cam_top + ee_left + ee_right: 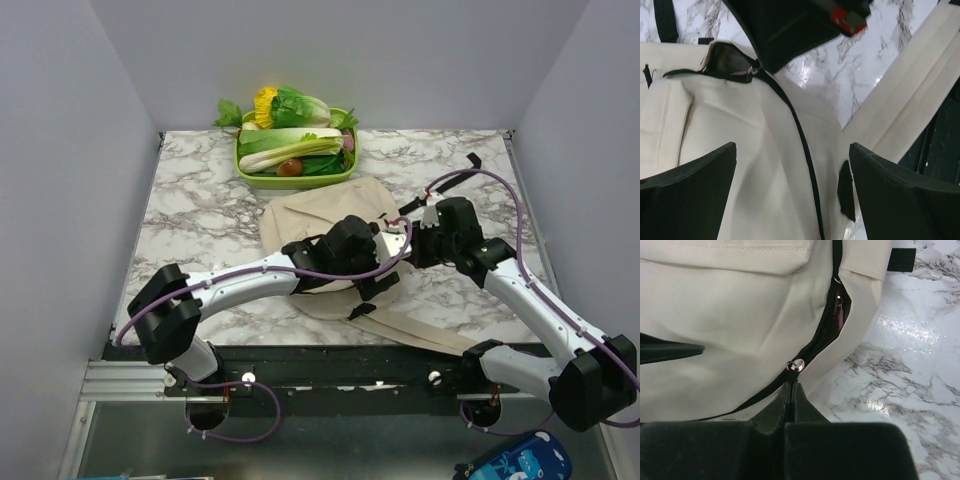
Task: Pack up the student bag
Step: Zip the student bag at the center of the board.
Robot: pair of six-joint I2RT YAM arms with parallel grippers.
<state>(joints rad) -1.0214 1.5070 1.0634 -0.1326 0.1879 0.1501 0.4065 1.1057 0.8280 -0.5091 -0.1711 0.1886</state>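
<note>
A: How many bags?
B: Just one: the student bag (300, 215), beige canvas, lying flat at the centre of the marble table (190, 230), with one long strap (430, 335) trailing toward 5 o'clock.
A: And arms?
B: Two, reaching in from 7 and 5 o'clock and meeting over the bag.
A: State of each hand?
B: Spread wide, the left gripper (792, 160), over the cream fabric, with two black fingers (690, 195) flanking the black zipper line. Hard to judge any contact with the cloth. Pressed together, the right gripper (791, 387), tips right against the one metal zipper slider (796, 365). Cannot tell whether a pull tab sits pinched inside.
A: Zipper closed?
B: Only partly. One gap (830, 325) standing open beyond the slider, showing something pink inside, too little of it to name.
A: Anything else up there?
B: One green tray (262, 182) at 12 o'clock, just beyond the bag's far edge, heaped with leafy vegetables, plus one red tomato (290, 167) and one yellow flower-like piece (265, 100).
</note>
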